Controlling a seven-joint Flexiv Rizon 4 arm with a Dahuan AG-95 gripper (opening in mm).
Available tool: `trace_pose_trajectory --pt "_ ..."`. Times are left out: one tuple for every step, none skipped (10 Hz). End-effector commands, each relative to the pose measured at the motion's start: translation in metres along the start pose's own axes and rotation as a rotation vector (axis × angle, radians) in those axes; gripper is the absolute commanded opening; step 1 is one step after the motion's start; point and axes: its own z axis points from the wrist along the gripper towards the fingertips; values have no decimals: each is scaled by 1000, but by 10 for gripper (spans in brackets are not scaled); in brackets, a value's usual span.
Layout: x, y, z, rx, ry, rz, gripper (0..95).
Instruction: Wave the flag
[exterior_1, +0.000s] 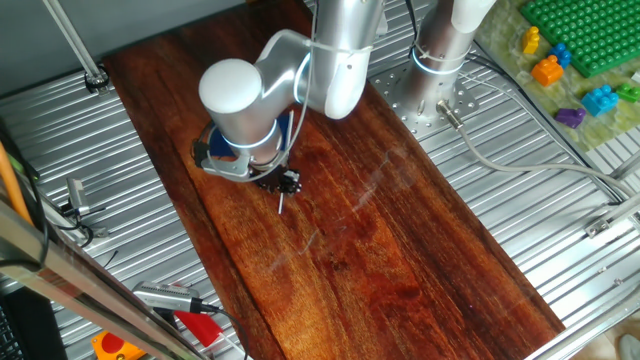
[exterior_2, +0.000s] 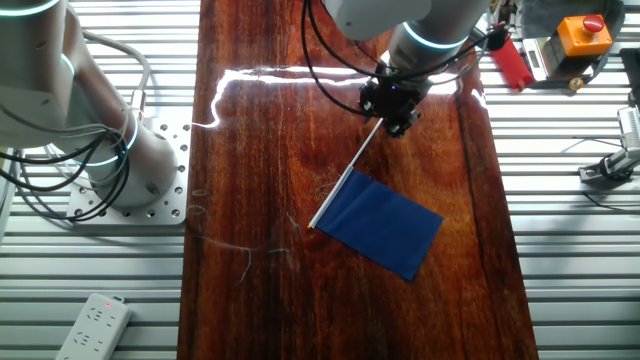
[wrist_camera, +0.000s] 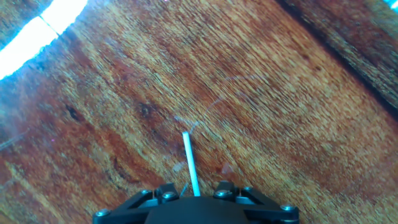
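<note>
The flag is a dark blue cloth (exterior_2: 385, 225) on a thin white stick (exterior_2: 345, 178). It slants over the wooden board (exterior_2: 260, 150), with the cloth to the lower right of the stick. My gripper (exterior_2: 397, 112) is shut on the stick near its bare end. In the one fixed view my gripper (exterior_1: 283, 185) is under the arm's wrist; a short stick end (exterior_1: 281, 204) pokes out below it and the cloth is mostly hidden. In the hand view the stick end (wrist_camera: 189, 163) juts out between my gripper's (wrist_camera: 194, 193) fingers, over the wood.
A second arm's base (exterior_2: 130, 150) stands at the board's side on the metal table. A red tool (exterior_2: 510, 60) and an orange button box (exterior_2: 585, 30) lie beyond the board. A white power strip (exterior_2: 95, 320) and toy bricks (exterior_1: 560, 60) are off the board.
</note>
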Motion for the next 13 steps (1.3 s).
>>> trace_pose_trajectory --pt "-2 2 1 1 -2 8 190" --pt "-2 3 1 1 -2 11 190" --pt "-2 3 2 1 -2 14 190" --pt "-3 3 2 1 -2 20 190" --pt "-3 2 4 0 -2 22 190" --pt "-3 2 5 0 -2 24 190" --pt "-3 1 8 -1 -3 25 190" --pt "-4 1 7 -2 -3 28 190" --pt "-4 1 7 -3 -4 29 190" --pt "-4 1 4 0 -17 62 0" --pt "-4 2 0 0 -15 76 0" --pt "-4 2 -2 0 -15 87 0" --pt "-3 2 -3 1 -14 101 0"
